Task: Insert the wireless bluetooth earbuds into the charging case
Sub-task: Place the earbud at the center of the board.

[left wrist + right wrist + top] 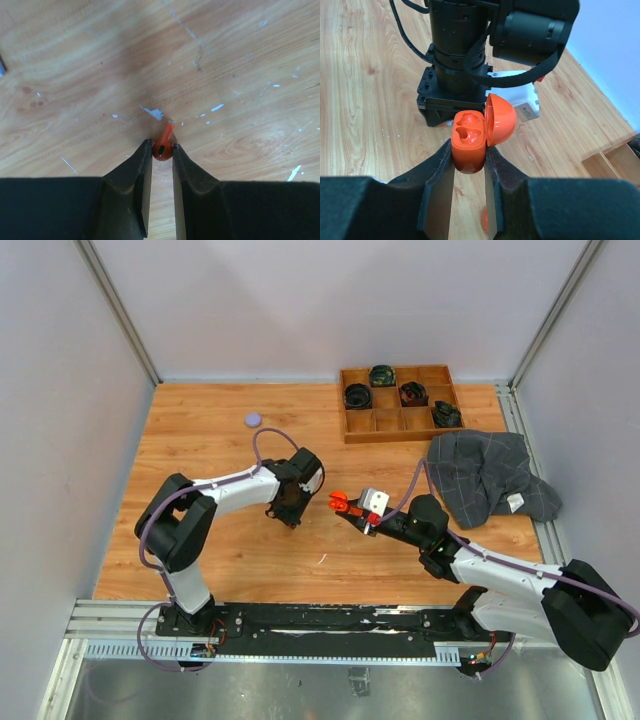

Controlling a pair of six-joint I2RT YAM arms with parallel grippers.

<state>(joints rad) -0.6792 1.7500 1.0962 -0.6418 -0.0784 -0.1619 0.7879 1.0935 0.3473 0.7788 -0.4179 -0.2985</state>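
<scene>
My left gripper (162, 146) is shut on an orange-red earbud (163, 148), its stem pointing away from the fingertips, close above the wooden table. In the top view the left gripper (290, 508) sits left of the case. My right gripper (468, 152) is shut on the orange charging case (468, 131), held upright above the table. The case's lid (501, 119) is open to the back and both wells are empty. The case shows in the top view (340, 503). A second small orange piece (484, 220) lies on the table under the right fingers, partly hidden.
A wooden tray (400, 425) at the back right holds several dark cases. A grey checked cloth (490, 475) lies behind the right arm. A small lilac round piece (252, 420) sits at the back left. White slivers (156, 113) dot the table.
</scene>
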